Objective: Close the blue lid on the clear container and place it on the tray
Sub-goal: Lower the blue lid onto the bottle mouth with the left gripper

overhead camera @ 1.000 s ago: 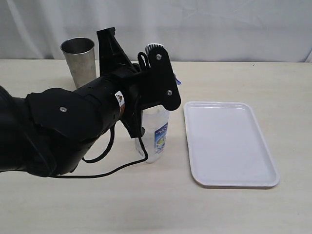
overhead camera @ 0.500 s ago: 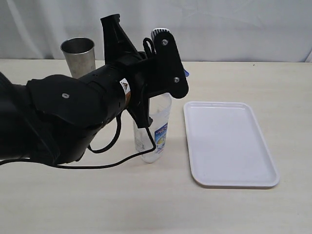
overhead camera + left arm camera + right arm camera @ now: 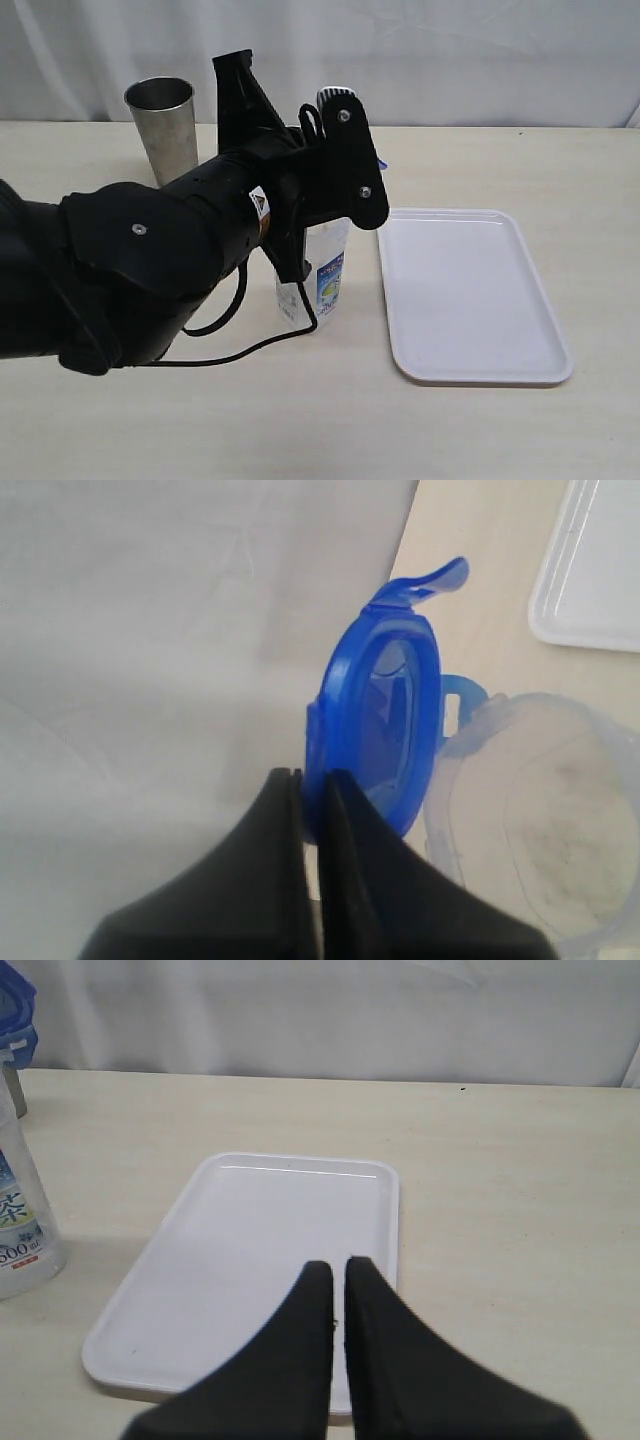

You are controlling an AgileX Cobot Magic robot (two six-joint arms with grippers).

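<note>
The clear container stands on the table just left of the white tray, and my left arm covers its top in the exterior view. In the left wrist view the blue lid stands on edge beside the container's open mouth. My left gripper is shut on the lid's rim. My right gripper is shut with nothing in it, in front of the tray. The right wrist view also shows the container and a bit of the blue lid at the picture's edge.
A grey steel tumbler stands at the back left, behind my left arm. A white curtain closes off the far side of the table. A black cable hangs from the left arm down to the table by the container.
My left gripper has moved up and a little to the right with the lid. The container has stayed standing in place on the table. The right gripper's state is unchanged.
</note>
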